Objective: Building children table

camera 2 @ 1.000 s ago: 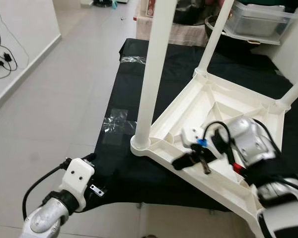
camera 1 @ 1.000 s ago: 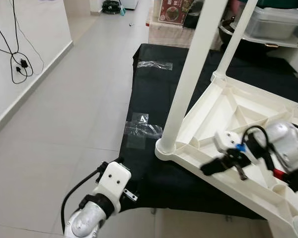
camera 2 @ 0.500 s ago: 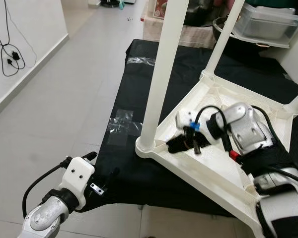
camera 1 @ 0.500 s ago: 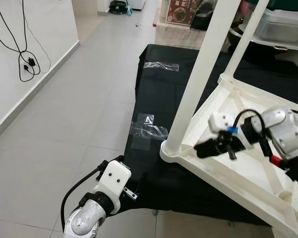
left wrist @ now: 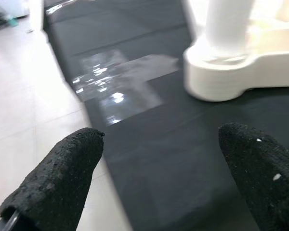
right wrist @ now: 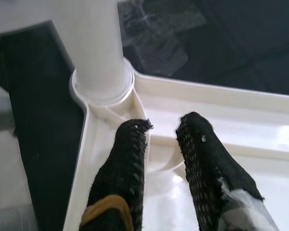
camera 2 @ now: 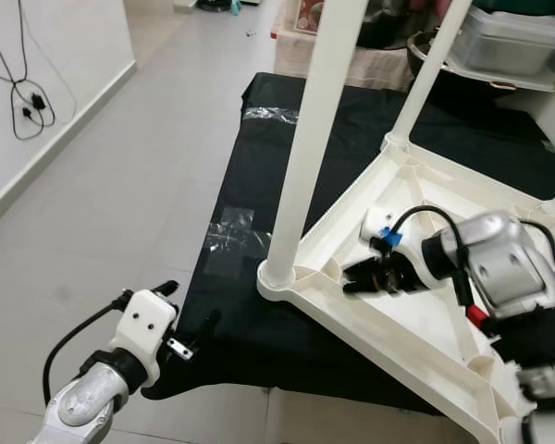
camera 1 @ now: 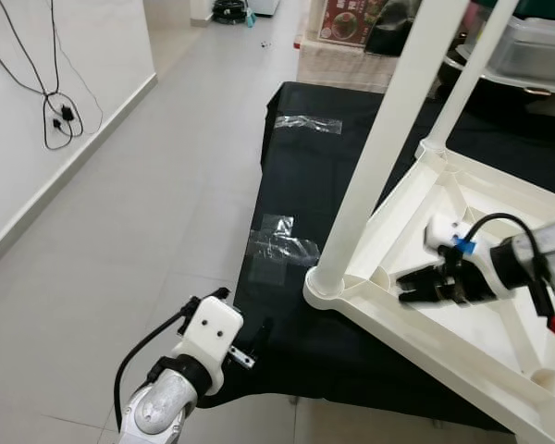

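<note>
We note the upturned white plastic table [camera 1: 444, 250] on the black mat [camera 1: 301, 185], right gripper [camera 2: 359, 277] fingers narrowly parted, empty, above its ribbed underside; left gripper [left wrist: 159, 178] wide; we judge it light, stiff, best gripped by a leg [camera 1: 388, 148].

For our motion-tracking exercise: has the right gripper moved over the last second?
Yes. Judged against the near table leg, the right gripper first reached toward the leg's base, then drew back slightly.

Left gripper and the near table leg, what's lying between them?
Just black cloth. In the left wrist view, bare cloth runs from the left gripper to the leg's base.
</note>
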